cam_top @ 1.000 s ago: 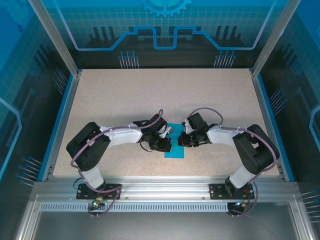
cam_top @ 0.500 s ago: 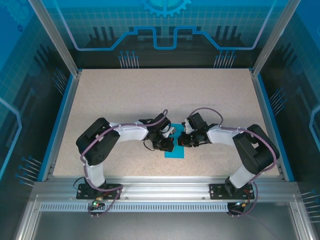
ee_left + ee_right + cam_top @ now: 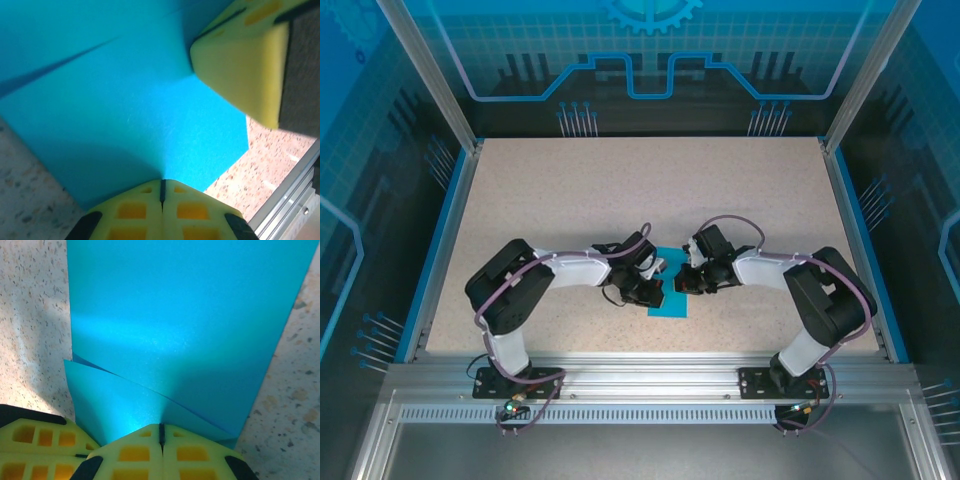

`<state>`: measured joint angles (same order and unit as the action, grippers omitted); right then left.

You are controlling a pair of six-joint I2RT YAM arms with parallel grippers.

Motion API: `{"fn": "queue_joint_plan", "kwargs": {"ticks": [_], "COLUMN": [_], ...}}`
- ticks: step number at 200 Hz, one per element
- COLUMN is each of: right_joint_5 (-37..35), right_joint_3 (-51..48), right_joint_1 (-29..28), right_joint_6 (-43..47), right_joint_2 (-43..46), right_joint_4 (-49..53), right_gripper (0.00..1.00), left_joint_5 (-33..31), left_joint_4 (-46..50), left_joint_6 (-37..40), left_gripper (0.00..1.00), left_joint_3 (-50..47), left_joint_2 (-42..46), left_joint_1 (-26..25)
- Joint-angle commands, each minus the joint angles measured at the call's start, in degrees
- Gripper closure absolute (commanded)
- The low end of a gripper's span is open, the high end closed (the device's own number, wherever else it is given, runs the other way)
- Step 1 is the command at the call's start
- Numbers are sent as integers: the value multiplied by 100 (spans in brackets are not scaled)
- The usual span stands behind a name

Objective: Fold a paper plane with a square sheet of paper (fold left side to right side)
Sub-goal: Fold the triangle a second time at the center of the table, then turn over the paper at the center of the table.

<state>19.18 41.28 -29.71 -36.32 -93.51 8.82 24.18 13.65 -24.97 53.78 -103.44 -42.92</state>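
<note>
Near the front middle of the table [image 3: 620,200], between both arms, the sheet of paper [image 3: 670,304] lies as a narrow strip, diagonal flaps already creased. The left gripper [image 3: 161,184] and right gripper [image 3: 161,427] are clenched, tips on it, grasping nothing. The wing folds seemingly remain.

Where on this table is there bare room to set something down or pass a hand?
The speckled beige tabletop is bare across its far half, and in strips outside both arms along the blue side rails. Crowded: near centre, where the left gripper and right gripper, both shut, meet over the folded cyan-blue sheet of paper.
</note>
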Motion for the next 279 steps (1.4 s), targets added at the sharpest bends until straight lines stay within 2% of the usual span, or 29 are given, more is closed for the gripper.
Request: {"fn": "queue_joint_plan", "kwargs": {"ticks": [1,47,96,109,127,139,169,183,219,279], "right_joint_5": [-295,-195,-129,-228,-461,-616,-802,-835,-761,-503], "right_joint_3": [-44,23,176,188,133,57,-276,-473,-896,-1374], "right_joint_1": [114,141,138,139,137,154,248,282,343,352], "right_joint_6": [125,166,199,221,263,285,300,292,209,73], "right_joint_2": [-245,-252,298,529,903,1148,1769,2055,2798,3440], "right_joint_4": [501,441,375,390,452,511,542,516,542,542], "right_gripper": [100,100,99,94,82,75,59,53,35,24], "left_joint_5": [-168,-283,-125,-109,-133,-100,-96,-71,-120,-128], "left_joint_4": [559,659,719,732,685,571,212,115,3,-50], "left_joint_6": [30,-21,60,85,128,135,102,128,194,267], "left_gripper": [98,97,94,90,74,70,52,49,49,65], "left_joint_3": [-369,-695,-716,-642,-507,-419,-170,21,405,678], "left_joint_2": [208,631,1209,1323,1404,1372,1098,869,297,-179], "left_joint_1": [-37,-28,149,252,384,453,558,571,576,578]}}
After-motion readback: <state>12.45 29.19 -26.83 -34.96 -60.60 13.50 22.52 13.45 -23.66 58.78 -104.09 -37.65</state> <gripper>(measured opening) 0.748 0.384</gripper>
